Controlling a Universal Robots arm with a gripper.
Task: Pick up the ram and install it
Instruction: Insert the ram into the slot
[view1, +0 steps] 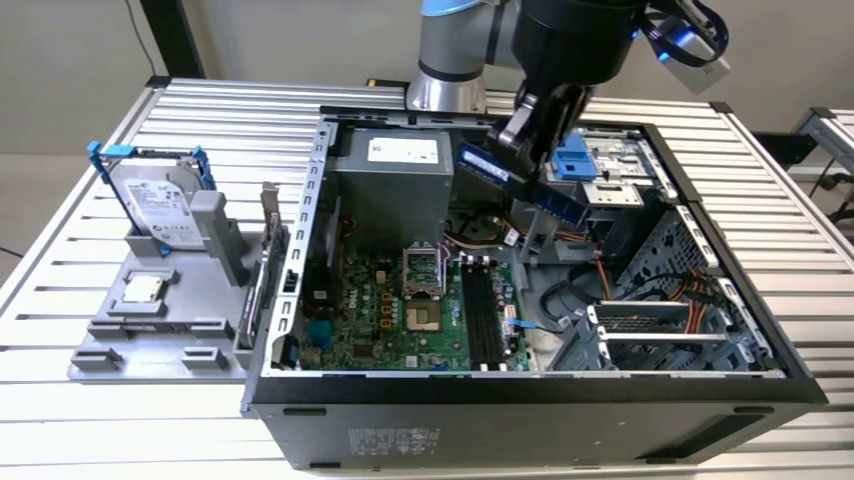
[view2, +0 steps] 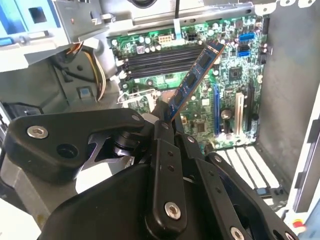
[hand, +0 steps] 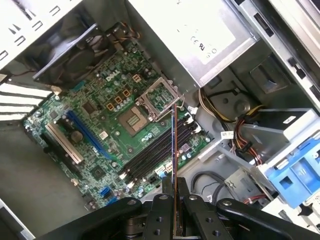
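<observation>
- The open computer case (view1: 534, 410) lies on its side on a slatted metal bench (view1: 801, 270), its dark wall closest to the watcher.
- To the exterior view's left, just beside the case, a grey tray (view1: 147, 345) holds an upright hard drive (view1: 160, 210) and a small square chip (view1: 140, 290).
- Inside the case lies the green motherboard (view1: 380, 310), with black memory slots (view1: 483, 310) running away from the watcher. The slots look unfilled in both wrist views.
- Above the board, well clear of the slots, hangs the ram (view1: 483, 165), a blue stick tilted at an angle.
- The hand (view1: 531, 160) pinches the ram near its middle. In the second wrist view the stick (view2: 195, 75) juts out past the black fingers (view2: 162, 150).
- In the first wrist view the ram (hand: 173, 145) shows edge-on and crosses the slots (hand: 150, 156) at an angle.
- Judging by this, the pickup is done and the carry to the slots is in hand. Seating would call for the stick's long edge level and parallel with one slot.
- Farthest back stand the silver power supply (view1: 387, 170) and the arm's base.
</observation>
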